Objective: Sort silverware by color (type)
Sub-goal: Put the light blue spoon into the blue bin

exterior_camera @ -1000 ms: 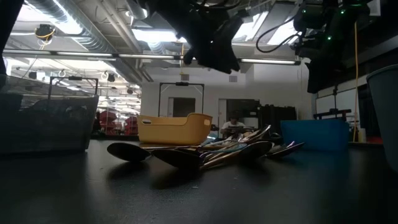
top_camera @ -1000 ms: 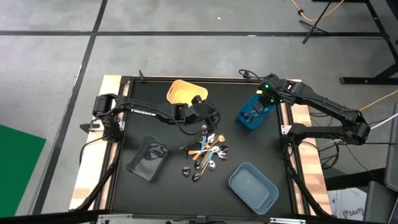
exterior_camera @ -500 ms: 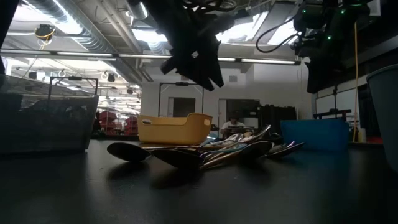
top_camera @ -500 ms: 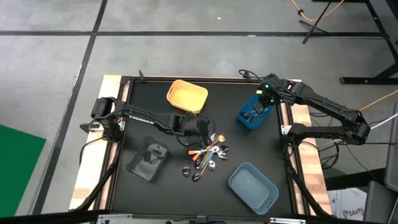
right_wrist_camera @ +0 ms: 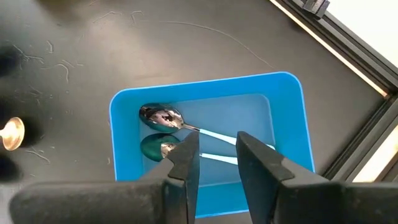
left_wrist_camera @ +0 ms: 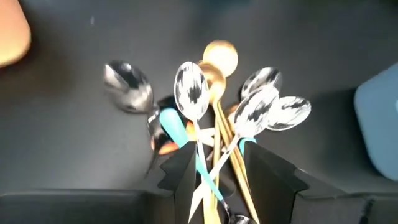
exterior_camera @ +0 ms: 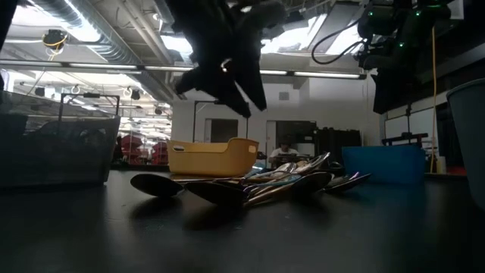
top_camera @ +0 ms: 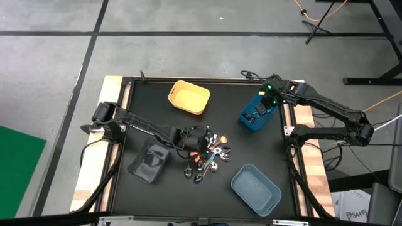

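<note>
The silverware lies in a loose pile on the black table: silver spoons, gold ones, some with light-blue or orange handles. My left gripper hangs open above the pile; in its wrist view several spoons show between the fingers. The low view shows it well above the pile. My right gripper is open over the blue bin, where two spoons with light-blue handles lie on the bottom.
A yellow bin stands toward the far edge, a clear bin near left of the pile, and a grey-blue bin near right. Bare black table lies between them. One silver spoon reaches out from the pile.
My left gripper has moved from beside the yellow bin toward the table's near edge and now hangs over the silverware pile. The pile and the bins have stayed in place.
</note>
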Controlling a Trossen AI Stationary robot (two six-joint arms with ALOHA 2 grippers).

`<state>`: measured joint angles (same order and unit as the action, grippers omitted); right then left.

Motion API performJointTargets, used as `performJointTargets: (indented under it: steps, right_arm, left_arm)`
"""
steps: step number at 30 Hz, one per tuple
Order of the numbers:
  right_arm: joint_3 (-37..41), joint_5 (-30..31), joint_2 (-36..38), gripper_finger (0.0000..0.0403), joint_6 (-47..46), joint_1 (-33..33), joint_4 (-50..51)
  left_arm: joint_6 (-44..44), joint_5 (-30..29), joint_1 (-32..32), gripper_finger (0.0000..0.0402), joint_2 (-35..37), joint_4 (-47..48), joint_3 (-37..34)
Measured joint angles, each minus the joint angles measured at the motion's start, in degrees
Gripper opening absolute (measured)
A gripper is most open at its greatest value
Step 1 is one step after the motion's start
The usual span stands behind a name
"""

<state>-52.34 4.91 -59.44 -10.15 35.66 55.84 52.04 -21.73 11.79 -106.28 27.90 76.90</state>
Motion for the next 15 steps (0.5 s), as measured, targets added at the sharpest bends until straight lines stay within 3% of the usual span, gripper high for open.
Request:
performJointTargets:
  steps: [15]
  right_arm:
    - [0.0, 0.0, 0.0, 0.0095, 0.0, 0.0, -0.1]
  left_arm:
    - [4.9, 3.3, -0.3, 0.0130, -9.5, -1.4, 0.0]
